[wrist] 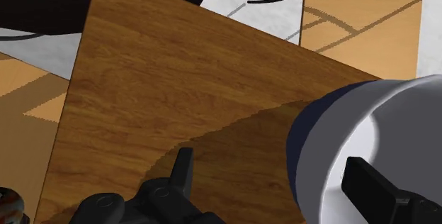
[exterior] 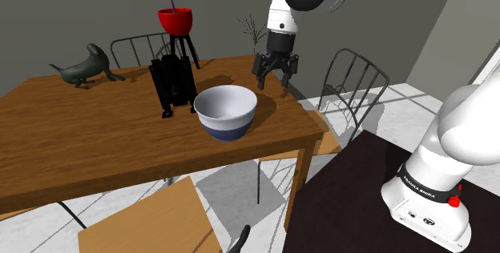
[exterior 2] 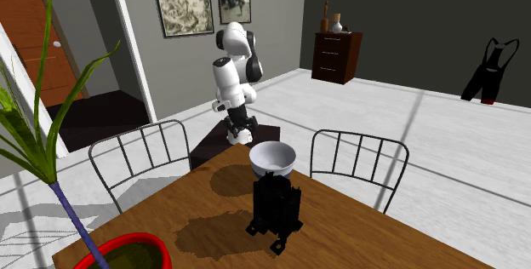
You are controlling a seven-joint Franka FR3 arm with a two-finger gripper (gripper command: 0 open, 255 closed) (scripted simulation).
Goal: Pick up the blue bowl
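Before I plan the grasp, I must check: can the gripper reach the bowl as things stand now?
Probably yes. The gripper hangs open beside the bowl, with nothing between them. The black object stands on the other side of the bowl, clear of the way.

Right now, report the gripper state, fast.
Gripper: open, holding nothing. The white bowl with a blue base sits on the table, not clasped.

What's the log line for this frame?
phase: pre-grasp | gripper: over table beside bowl | jaws: open | bowl: upright on table, ungrasped
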